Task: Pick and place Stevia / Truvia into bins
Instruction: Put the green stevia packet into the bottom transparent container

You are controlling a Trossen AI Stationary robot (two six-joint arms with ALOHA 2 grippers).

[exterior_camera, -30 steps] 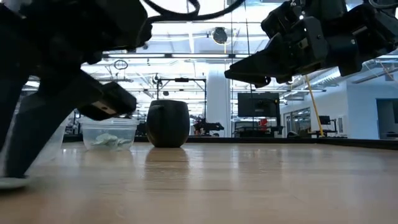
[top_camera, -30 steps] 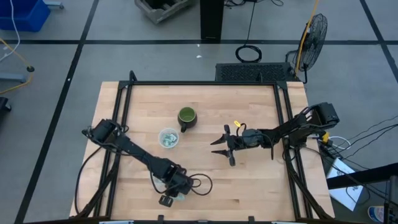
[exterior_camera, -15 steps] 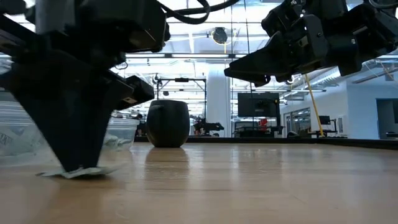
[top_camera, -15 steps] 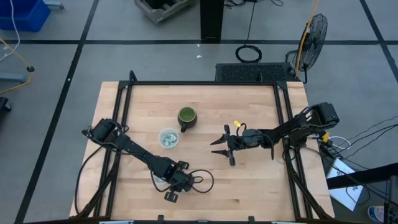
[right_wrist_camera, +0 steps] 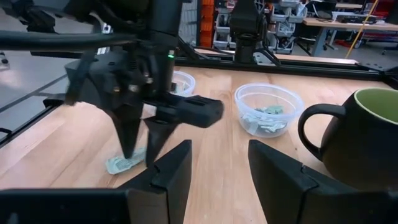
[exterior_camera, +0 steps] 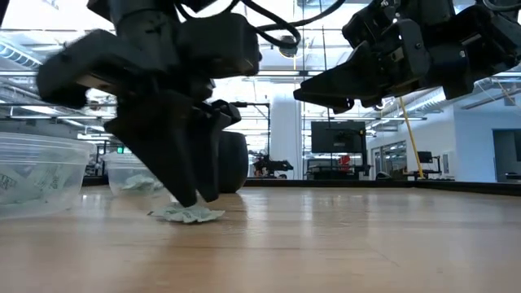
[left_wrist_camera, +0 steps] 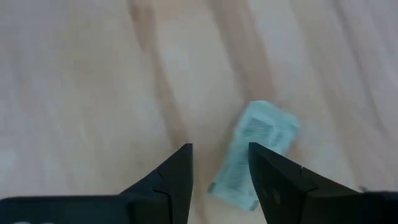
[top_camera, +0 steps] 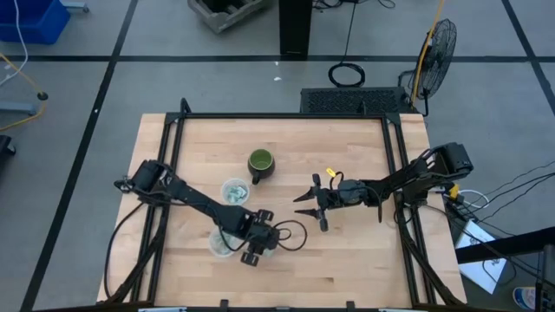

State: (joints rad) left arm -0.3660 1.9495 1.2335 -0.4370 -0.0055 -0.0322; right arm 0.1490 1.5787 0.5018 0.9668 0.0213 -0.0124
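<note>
Your left gripper (exterior_camera: pixel 189 195) is open, its fingers just above a Stevia packet (left_wrist_camera: pixel 254 155) lying flat on the table (top_camera: pixel 347 251). Two bins (right_wrist_camera: pixel 269 116) sit nearby. Your right gripper (top_camera: pixel 310 204) waits open above mid-table.

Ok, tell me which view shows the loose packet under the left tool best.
The left wrist view: the packet lies flat on the wood, its print facing the camera, partly behind one finger of the left tool. The right wrist view shows it from afar, the low view edge-on. The high view hides most of it.
</note>
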